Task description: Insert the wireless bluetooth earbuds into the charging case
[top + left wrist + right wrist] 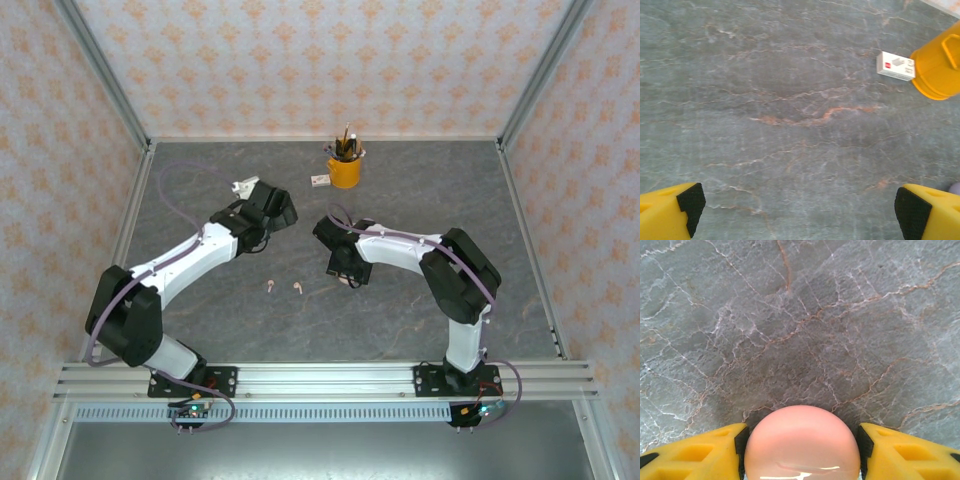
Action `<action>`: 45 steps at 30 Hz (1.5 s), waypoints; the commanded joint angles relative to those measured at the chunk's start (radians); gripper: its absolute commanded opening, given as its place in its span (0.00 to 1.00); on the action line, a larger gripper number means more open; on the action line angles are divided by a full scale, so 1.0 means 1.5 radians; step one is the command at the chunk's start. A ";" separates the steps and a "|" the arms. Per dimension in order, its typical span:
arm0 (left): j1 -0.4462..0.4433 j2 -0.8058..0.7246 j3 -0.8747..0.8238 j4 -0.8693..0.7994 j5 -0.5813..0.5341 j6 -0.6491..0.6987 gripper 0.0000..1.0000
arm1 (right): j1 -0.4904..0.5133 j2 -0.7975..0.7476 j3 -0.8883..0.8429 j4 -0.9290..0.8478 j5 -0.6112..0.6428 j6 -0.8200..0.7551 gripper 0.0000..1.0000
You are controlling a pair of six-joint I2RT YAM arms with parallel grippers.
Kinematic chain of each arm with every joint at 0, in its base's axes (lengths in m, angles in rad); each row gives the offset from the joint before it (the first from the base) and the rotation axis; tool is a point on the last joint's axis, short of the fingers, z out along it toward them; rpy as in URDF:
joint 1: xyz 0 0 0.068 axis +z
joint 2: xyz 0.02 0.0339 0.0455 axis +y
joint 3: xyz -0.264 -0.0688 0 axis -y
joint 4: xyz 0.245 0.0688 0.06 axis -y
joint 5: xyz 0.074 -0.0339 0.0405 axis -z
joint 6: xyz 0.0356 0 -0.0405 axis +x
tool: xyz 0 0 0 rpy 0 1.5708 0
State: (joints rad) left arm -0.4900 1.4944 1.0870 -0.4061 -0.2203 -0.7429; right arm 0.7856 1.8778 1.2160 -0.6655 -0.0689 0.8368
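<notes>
Marble table [420, 190], grasp step: right gripper [800, 440] pinches the pink charging case [802, 432], left gripper [801, 206] gapes wide, and the earbuds [298, 286] at its nine o'clock likely need fetching next.

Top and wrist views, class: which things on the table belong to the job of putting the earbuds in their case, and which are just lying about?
Belongs to the job:
pink earbud
second pink earbud
pink charging case

Just lying about:
orange pen cup
small white box
</notes>
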 commanded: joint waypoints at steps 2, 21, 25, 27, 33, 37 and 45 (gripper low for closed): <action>0.003 -0.026 0.005 -0.046 -0.101 -0.024 1.00 | 0.007 -0.002 0.004 -0.001 -0.011 0.013 0.60; -0.006 -0.064 -0.056 0.068 -0.010 -0.010 1.00 | 0.009 -0.016 0.006 0.002 0.028 0.029 0.51; -0.004 -0.080 -0.098 0.176 0.089 0.022 1.00 | -0.010 -0.047 -0.015 0.018 0.033 0.032 0.51; -0.003 -0.081 -0.113 0.221 0.139 0.026 1.00 | -0.021 -0.061 -0.027 0.024 0.032 0.033 0.51; 0.001 -0.085 -0.180 0.368 0.264 0.017 1.00 | -0.058 -0.103 -0.067 0.049 0.026 0.033 0.51; 0.001 -0.080 -0.221 0.451 0.319 -0.003 1.00 | -0.079 -0.123 -0.083 0.061 0.026 0.032 0.51; 0.001 -0.052 -0.280 0.595 0.368 -0.058 1.00 | -0.122 -0.153 -0.101 0.106 0.008 0.043 0.51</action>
State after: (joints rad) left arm -0.4908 1.3979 0.6907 0.3386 0.2863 -0.7879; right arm 0.6197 1.6901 1.0790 -0.5472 -0.0643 0.8795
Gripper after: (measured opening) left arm 0.998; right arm 0.507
